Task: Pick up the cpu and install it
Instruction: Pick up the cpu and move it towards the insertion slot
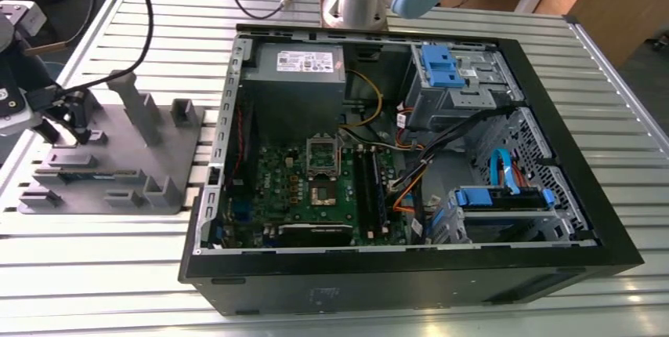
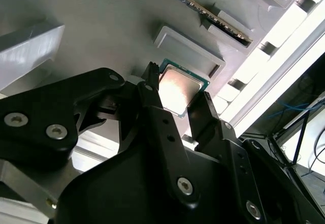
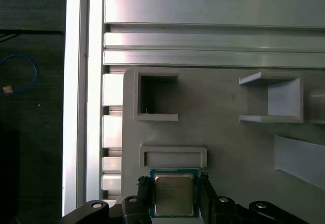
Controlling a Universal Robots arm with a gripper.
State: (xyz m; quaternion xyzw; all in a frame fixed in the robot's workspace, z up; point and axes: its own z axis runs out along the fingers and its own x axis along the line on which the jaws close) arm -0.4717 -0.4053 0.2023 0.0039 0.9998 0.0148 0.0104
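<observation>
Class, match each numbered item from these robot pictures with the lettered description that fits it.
1 cpu
2 pincer
3 tray
4 drive bracket

A blue, inside the computer case
B grey, with upright blocks
C black, at the cpu
D square, silver-topped

Pairs: 1-D, 2-C, 3-B, 4-A

cpu [image 3: 174, 194]: square, silver-grey metal top, green rim, lying flat on grey tray [image 3: 228, 148].

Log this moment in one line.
stage: pick | end effector: at cpu | cpu: flat on tray | install: not done
</observation>
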